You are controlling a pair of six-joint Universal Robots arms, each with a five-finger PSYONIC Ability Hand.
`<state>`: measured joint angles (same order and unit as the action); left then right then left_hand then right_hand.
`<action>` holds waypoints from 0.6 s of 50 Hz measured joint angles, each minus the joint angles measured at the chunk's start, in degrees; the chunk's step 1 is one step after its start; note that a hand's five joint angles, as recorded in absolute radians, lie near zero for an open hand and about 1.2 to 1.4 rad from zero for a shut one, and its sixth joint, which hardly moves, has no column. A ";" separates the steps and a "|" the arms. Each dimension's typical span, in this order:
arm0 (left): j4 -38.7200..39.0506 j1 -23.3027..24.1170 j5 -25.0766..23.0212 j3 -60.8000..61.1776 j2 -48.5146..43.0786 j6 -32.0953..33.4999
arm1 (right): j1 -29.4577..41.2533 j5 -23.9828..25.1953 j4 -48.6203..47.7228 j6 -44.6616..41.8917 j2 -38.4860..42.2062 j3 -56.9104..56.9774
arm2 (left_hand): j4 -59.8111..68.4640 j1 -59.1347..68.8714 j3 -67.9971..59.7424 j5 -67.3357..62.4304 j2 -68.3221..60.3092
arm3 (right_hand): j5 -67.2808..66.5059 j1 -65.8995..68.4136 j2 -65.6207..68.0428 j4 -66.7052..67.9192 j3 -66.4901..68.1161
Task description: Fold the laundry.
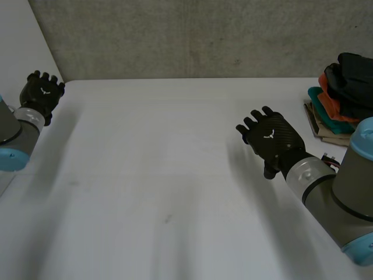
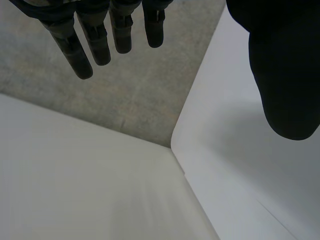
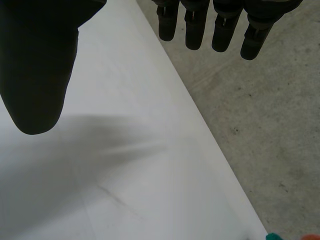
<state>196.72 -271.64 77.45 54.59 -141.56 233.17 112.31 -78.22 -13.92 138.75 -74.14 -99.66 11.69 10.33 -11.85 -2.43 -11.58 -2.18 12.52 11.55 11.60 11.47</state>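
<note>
A pile of folded laundry (image 1: 341,96) in black, orange, teal and tan lies at the table's right edge. My right hand (image 1: 271,139) hovers over the table a little left of that pile, fingers (image 3: 220,27) straight and thumb (image 3: 37,65) apart, holding nothing. My left hand (image 1: 41,90) hangs at the far left corner of the white table (image 1: 163,175), its fingers (image 2: 95,40) straight and thumb (image 2: 285,75) spread, also with nothing in it. A teal and orange tip of the pile (image 3: 290,236) peeks in beside the table's edge in the right wrist view.
A grey concrete floor shows beyond the table's far edge. The table's far left corner (image 2: 175,142) sits under my left hand, with a white side panel (image 2: 75,190) beside it.
</note>
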 measured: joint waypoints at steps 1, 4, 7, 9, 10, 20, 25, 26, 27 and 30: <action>0.35 -0.08 -0.51 0.17 -0.06 0.68 | 0.18 -0.35 0.04 -0.27 0.09 0.01 | 0.00 0.00 0.00 0.00 0.00 | 0.00 0.00 0.00 0.00 0.00; 1.21 -0.31 -1.16 -0.23 -0.26 1.70 | 0.50 -0.86 0.04 -0.54 0.24 -0.02 | 0.00 0.00 0.00 0.01 0.00 | 0.00 0.00 0.00 0.00 0.00; 1.53 -0.18 -1.32 -2.04 -1.08 1.66 | 0.62 -0.98 0.01 -0.34 0.24 -0.10 | 0.00 0.00 0.00 0.00 0.00 | 0.00 0.00 0.00 0.00 0.00; 1.25 0.40 -1.59 -3.98 -2.11 1.24 | 0.66 -1.01 -0.05 -0.08 0.22 -0.14 | 0.00 0.00 0.00 0.01 0.00 | 0.00 0.00 0.00 0.00 0.00; 0.97 0.80 -1.76 -4.96 -2.69 1.01 | 0.66 -1.03 -0.07 0.01 0.20 -0.15 | 0.00 0.00 0.00 0.00 0.00 | 0.00 0.00 0.00 0.00 0.00; -6.59 7.65 1.87 -19.40 -11.24 -4.67 | 0.29 -1.95 -0.87 0.39 0.40 -0.42 | 0.00 0.00 0.00 0.00 0.01 | 0.00 0.00 0.00 0.00 0.00; -13.75 8.91 4.73 -21.82 -11.65 -8.49 | -0.18 -2.01 -1.29 0.25 0.95 -0.48 | 0.00 0.00 0.00 0.00 0.01 | 0.00 0.00 0.00 0.00 0.00; -15.93 8.72 5.28 -21.14 -10.80 -9.52 | -0.27 -1.99 -1.34 0.21 1.12 -0.49 | 0.00 0.00 0.00 0.01 0.01 | 0.00 0.00 0.00 -0.01 0.00; -17.70 8.42 5.68 -20.21 -9.86 -10.35 | -0.33 -1.94 -1.37 0.18 1.29 -0.48 | 0.00 0.00 0.00 0.00 0.01 | 0.00 0.00 0.00 0.00 0.00; -20.96 7.42 6.30 -17.03 -7.19 -11.75 | -0.35 -1.83 -1.40 0.13 1.59 -0.48 | 0.00 0.00 0.00 0.00 0.02 | 0.00 0.00 0.00 0.00 0.00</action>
<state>175.76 -264.22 83.75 37.56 -148.76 221.42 111.96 -80.05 -15.32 138.89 -72.55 -100.14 11.69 10.33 -11.85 -2.42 -11.56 -2.18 12.52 11.55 11.60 11.46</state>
